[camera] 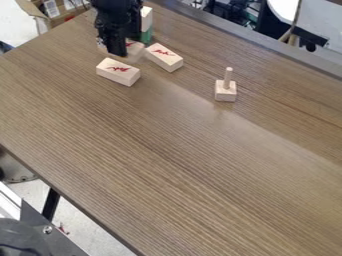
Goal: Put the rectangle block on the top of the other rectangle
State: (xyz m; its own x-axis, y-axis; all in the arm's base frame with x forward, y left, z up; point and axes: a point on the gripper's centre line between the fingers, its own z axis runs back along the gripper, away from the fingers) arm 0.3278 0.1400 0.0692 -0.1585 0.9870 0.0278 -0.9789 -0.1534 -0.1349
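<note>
Black claw (115,47) hangs near wooden blocks (118,72); whether apart or clamped, I can't quite tell.

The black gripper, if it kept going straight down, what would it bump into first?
Probably the half-hidden block just behind the gripper. How high it hangs is unclear, so it might instead touch the nearer block or the table.

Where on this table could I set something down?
The brown wood-grain table is bare from the pale wooden peg down to the near edge, and between that peg and the red-marked pale wooden blocks. It's crowded around those blocks, by the black robot arm.
</note>
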